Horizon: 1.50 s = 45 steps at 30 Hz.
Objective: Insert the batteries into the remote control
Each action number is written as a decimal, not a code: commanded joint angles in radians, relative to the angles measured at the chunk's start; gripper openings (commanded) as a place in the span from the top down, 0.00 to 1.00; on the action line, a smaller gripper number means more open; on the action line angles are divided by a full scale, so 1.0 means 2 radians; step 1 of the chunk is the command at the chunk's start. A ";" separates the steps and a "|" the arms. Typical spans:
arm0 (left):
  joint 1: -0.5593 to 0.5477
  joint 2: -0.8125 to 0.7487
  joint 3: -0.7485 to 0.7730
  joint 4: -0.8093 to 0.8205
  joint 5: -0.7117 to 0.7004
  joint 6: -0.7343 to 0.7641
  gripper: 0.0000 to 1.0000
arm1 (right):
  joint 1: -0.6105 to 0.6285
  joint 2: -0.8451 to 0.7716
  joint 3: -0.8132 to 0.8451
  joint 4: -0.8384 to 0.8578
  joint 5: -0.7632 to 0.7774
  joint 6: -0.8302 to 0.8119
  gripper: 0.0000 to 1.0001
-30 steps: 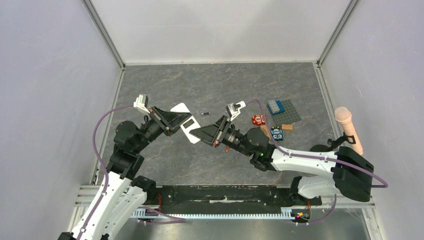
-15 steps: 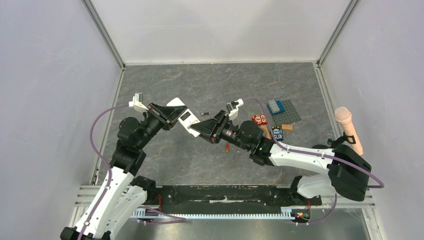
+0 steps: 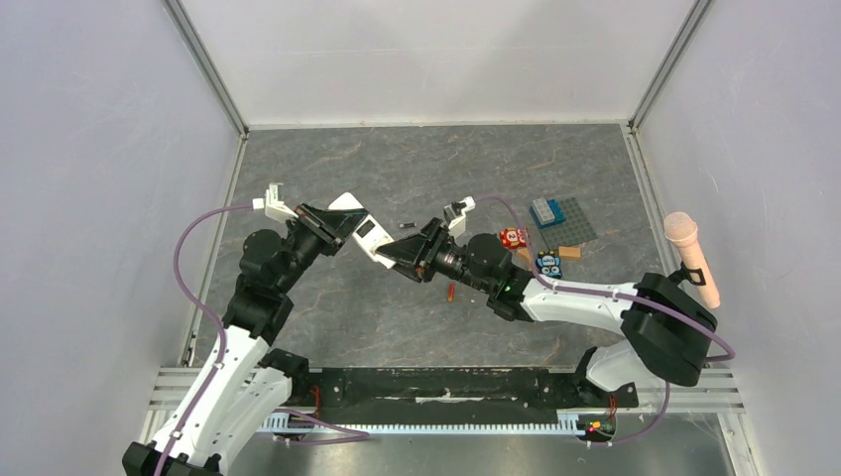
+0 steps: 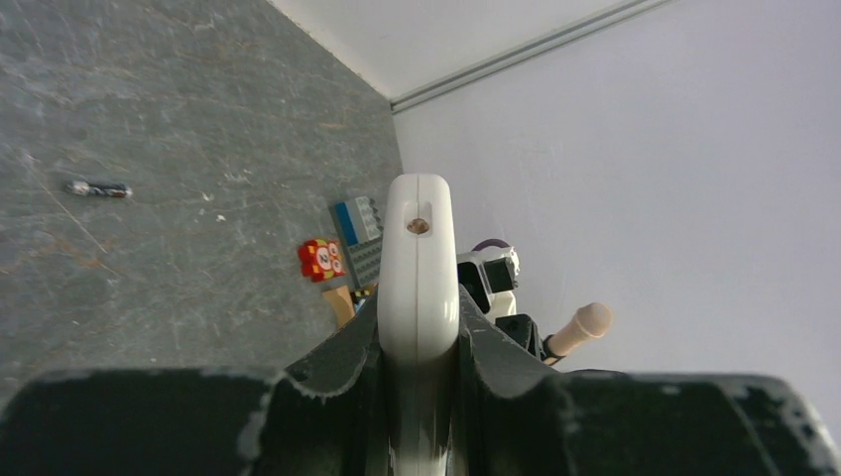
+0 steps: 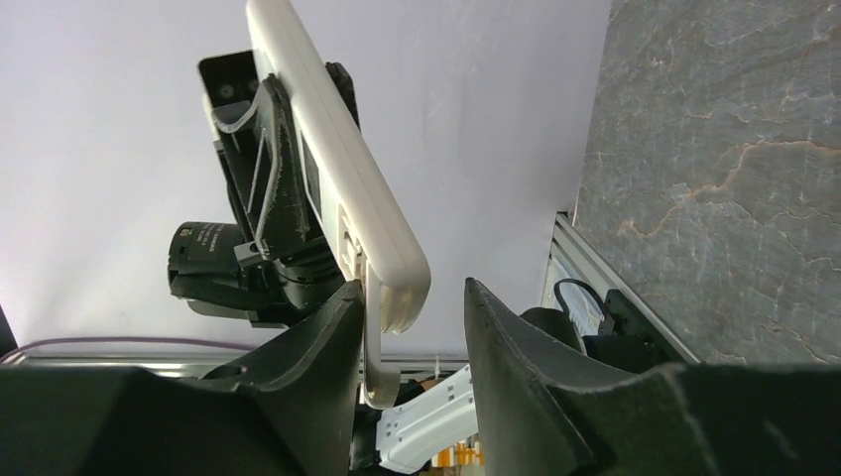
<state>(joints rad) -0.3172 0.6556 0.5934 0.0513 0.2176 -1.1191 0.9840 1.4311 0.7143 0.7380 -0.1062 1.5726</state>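
The left fingers (image 4: 337,362) are clamped tight on the remote control (image 4: 419,268), holding it on edge above the grey bench (image 3: 446,169), left of centre. The right fingers (image 5: 317,347) stand partly apart around the remote's free end. It sits close to one finger, with a clear gap to the other, so they are not gripping it.

The dark battery (image 3: 407,226) lies on the bench just beyond the two arms. The orange-red battery (image 3: 450,292) lies on the near side of the right arm. Off to the right are a small red block (image 3: 512,237), a blue block (image 3: 548,263) and a grey plate (image 3: 565,220) carrying a blue brick.
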 commanded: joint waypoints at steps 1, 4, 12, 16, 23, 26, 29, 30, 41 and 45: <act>0.000 0.000 0.020 0.047 -0.014 0.078 0.98 | -0.004 0.021 -0.009 -0.004 -0.022 0.009 0.57; 0.000 0.011 0.023 0.051 -0.006 0.111 0.98 | -0.009 0.030 -0.003 0.000 -0.029 0.011 0.58; 0.000 0.009 0.010 0.061 0.002 0.208 0.98 | -0.021 0.054 0.017 0.020 -0.050 0.013 0.75; 0.000 0.011 0.009 0.045 -0.010 0.235 0.98 | -0.023 0.063 0.021 0.026 -0.056 0.012 0.79; 0.000 0.012 0.013 -0.019 -0.096 0.250 0.98 | -0.024 0.039 0.026 0.024 -0.062 -0.007 0.81; 0.000 0.014 0.013 -0.023 -0.107 0.254 0.98 | -0.024 0.014 0.037 -0.024 -0.059 -0.047 0.81; 0.000 0.009 0.011 -0.037 -0.107 0.255 0.98 | -0.024 -0.015 0.029 -0.076 -0.043 -0.085 0.81; 0.000 0.007 0.010 -0.037 -0.107 0.254 0.98 | -0.024 -0.027 0.019 -0.087 -0.038 -0.091 0.80; 0.000 -0.038 0.008 -0.049 -0.052 0.266 0.98 | -0.072 -0.090 -0.024 -0.268 0.028 -0.247 0.74; 0.000 -0.046 0.011 -0.052 0.022 0.294 0.98 | -0.108 -0.075 -0.022 -0.343 0.076 -0.323 0.73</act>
<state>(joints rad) -0.3199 0.5831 0.5934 -0.0742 0.1055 -0.6331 0.8227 1.2644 0.6754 0.2420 -0.0769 1.1286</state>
